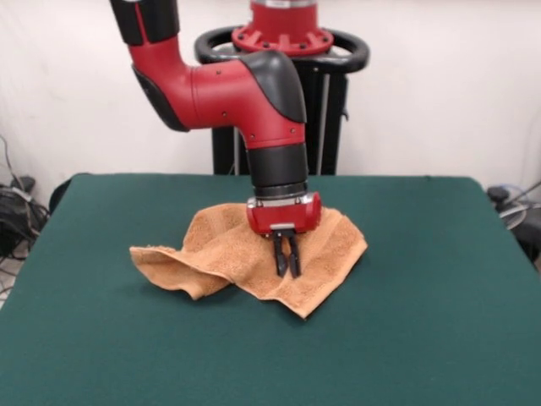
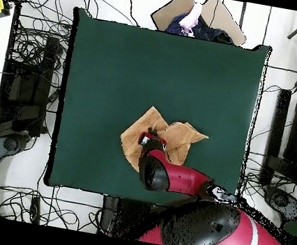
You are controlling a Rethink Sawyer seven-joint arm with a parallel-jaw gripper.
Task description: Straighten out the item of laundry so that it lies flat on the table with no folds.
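Note:
The orange-tan towel (image 1: pixel 228 254) lies crumpled near the middle of the green table (image 1: pixel 423 338). One corner trails out to the left and folds run across it. My gripper (image 1: pixel 288 272) points down at a slant over the towel's right half. Its fingers (image 1: pixel 281 258) stand close together with their tips down in the cloth, pinching it. In the overhead view the towel (image 2: pixel 180 137) spreads up and to the right of the gripper (image 2: pixel 149 140), and the arm hides part of the towel.
The robot's pedestal (image 1: pixel 283 51) stands behind the table's far edge. Cables lie on the floor at the left (image 1: pixel 13 211) and around the table (image 2: pixel 28 57). A cardboard box with dark cloth (image 2: pixel 197 20) sits beyond the table's top edge in the overhead view.

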